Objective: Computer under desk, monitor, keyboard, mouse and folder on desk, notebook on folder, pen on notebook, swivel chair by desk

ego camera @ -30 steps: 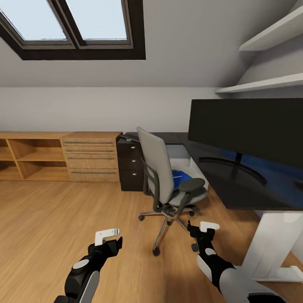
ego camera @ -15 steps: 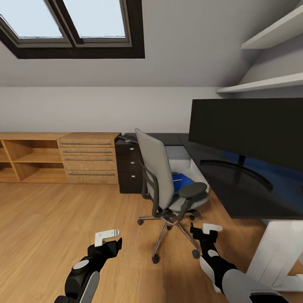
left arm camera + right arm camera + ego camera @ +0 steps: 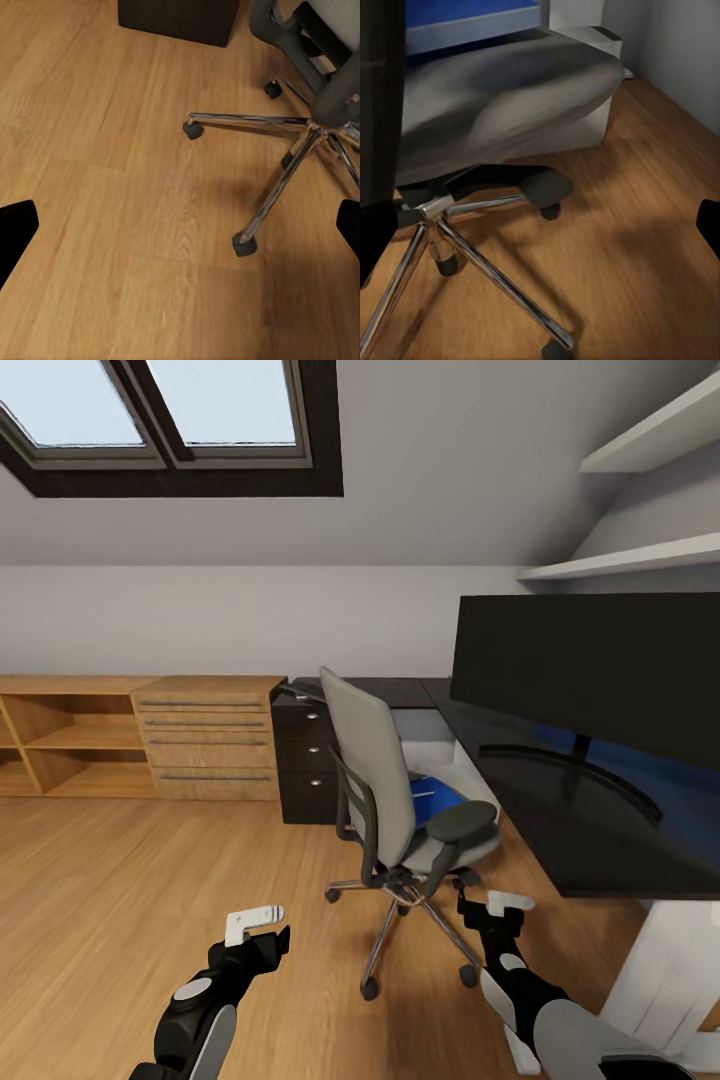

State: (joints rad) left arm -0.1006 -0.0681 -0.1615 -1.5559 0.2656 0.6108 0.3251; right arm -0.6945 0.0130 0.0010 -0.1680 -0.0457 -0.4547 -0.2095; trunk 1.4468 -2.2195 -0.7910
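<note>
The grey swivel chair [image 3: 385, 790] stands on the wood floor beside the black desk [image 3: 560, 840], its back turned toward me. A blue folder [image 3: 436, 796] lies on its seat, also seen as a blue edge [image 3: 472, 11] above the seat's underside [image 3: 502, 105]. The large dark monitor [image 3: 590, 670] stands on the desk. My left gripper [image 3: 262, 926] hangs open low over the floor, left of the chair's chrome base [image 3: 300, 142]. Just right of the chair's base, my right gripper [image 3: 497, 913] is open and empty.
A black drawer unit [image 3: 305, 760] with a flat dark item on top stands behind the chair, and wooden drawers and shelves [image 3: 140, 745] line the back wall. A white box [image 3: 581, 120] sits under the desk. The desk's white leg [image 3: 680, 970] is at the right.
The whole view has shifted forward and slightly left, so the chair and desk look closer. The left arm keeps the same pose and the right arm has moved slightly right, both with grippers open.
</note>
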